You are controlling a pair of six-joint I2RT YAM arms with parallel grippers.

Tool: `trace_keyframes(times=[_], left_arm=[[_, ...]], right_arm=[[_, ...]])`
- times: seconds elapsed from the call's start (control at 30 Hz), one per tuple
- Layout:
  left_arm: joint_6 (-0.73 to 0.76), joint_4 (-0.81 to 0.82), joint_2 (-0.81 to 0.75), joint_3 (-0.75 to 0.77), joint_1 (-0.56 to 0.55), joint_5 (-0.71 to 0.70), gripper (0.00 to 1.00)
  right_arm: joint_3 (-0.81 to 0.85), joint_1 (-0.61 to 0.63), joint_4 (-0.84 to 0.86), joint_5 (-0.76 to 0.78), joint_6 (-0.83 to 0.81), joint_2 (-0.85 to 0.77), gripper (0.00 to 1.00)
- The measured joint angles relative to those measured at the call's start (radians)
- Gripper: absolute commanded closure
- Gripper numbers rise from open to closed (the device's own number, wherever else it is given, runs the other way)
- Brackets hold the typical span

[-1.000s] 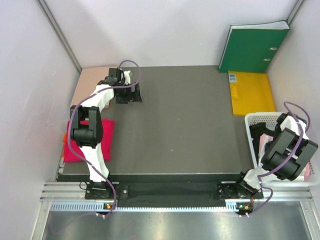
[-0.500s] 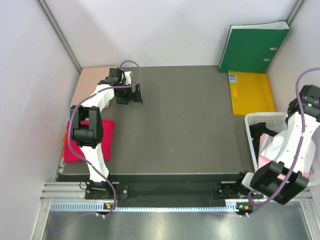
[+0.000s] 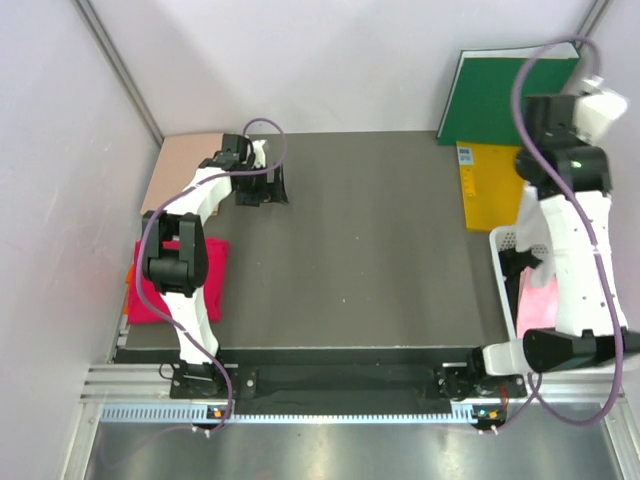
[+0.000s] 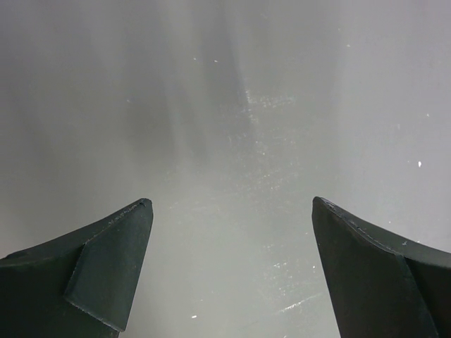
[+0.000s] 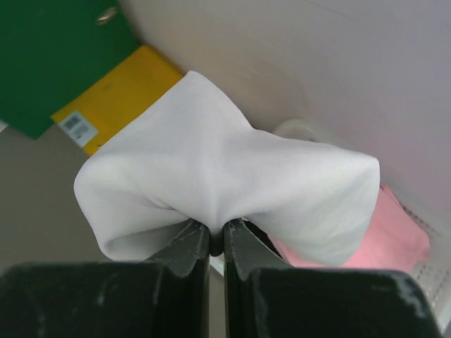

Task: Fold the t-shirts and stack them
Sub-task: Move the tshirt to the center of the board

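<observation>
White t-shirt [image 5: 232, 190] bunched, pinched at a fold by right gripper [image 5: 217, 236], jaws closed tight on the cloth. Hanging high over basket [image 3: 503, 240] at right, pink t-shirt [image 5: 394, 239] below; hem possibly not clear of the rim. Red t-shirt [image 3: 150, 295] at far left. Left gripper [image 4: 231, 204] wide apart, empty. Step: fetching. Next: across to bare table [image 3: 380, 260], spread flat.

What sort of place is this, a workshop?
Probably a robot test booth: plain pale panels close in a dark table, two arms bolted at its near edge, a basket of shirts.
</observation>
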Motion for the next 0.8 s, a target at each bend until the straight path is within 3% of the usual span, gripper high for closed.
trace_keyframes(times=[0.17, 0.27, 0.4, 0.47, 0.63, 0.8], left_arm=[[-0.027, 0.005, -0.006, 0.0, 0.005, -0.047, 0.01], [-0.046, 0.012, -0.018, 0.003, 0.022, -0.056, 0.01], [-0.058, 0.018, -0.023, 0.034, 0.053, -0.066, 0.01], [-0.058, 0.02, -0.024, 0.043, 0.063, -0.077, 0.01], [-0.058, 0.019, -0.028, 0.044, 0.065, -0.096, 0.01], [-0.057, 0.018, -0.028, 0.044, 0.063, -0.096, 0.01]], right_arm=[[0.15, 0.288, 0.075, 0.043, -0.154, 0.176, 1.0], [0.304, 0.472, 0.11, 0.05, -0.273, 0.36, 1.0], [0.491, 0.678, 0.14, 0.008, -0.388, 0.575, 1.0], [0.506, 0.749, 0.156, -0.055, -0.409, 0.617, 1.0], [0.467, 0.792, 0.193, -0.196, -0.405, 0.589, 1.0], [0.242, 0.701, 0.27, -0.268, -0.35, 0.439, 0.95]])
